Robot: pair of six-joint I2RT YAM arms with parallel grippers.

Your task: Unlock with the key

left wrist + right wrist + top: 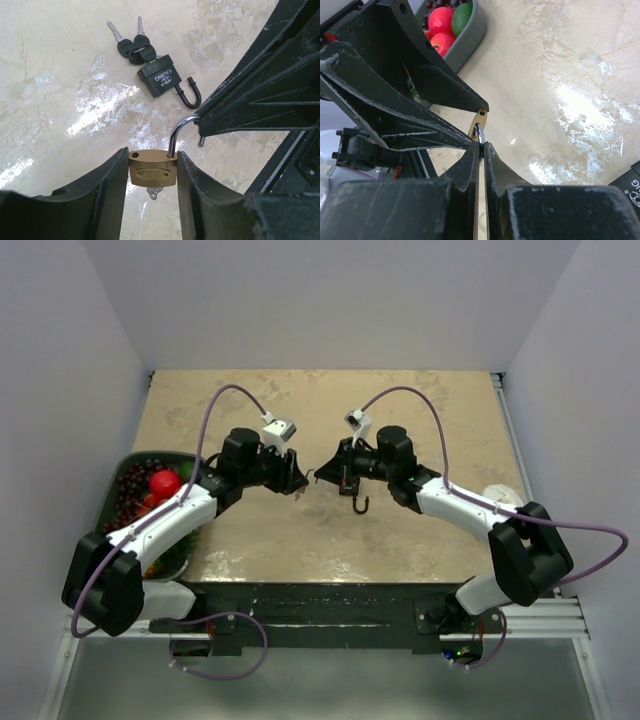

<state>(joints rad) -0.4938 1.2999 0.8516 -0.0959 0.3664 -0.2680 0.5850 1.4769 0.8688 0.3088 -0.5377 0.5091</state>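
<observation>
Grasping the brass padlock (152, 170) in the left gripper (152, 152), over the table's (400, 410) middle; clamping its shackle (176, 131) in the right gripper (481, 145). Seemingly finishing the unlock, with the shackle's end standing free; next needing to let go of the shackle, keeping the key (154, 192) seated underneath.
</observation>
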